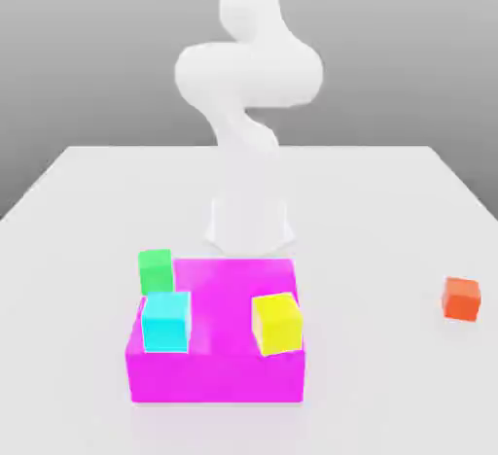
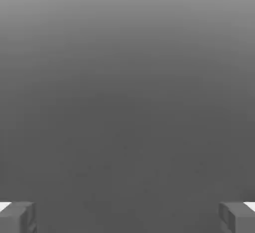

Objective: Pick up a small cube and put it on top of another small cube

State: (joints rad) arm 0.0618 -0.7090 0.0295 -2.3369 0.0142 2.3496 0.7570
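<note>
Tabletop (image 1: pixel 389 385) — cubes (image 1: pixel 166 323) well apart from gripper (image 2: pixel 127 218)

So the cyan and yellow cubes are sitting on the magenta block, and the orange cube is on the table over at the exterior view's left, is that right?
Not quite: the exterior view shows the orange cube on the table at that view's right, not its left.
</note>
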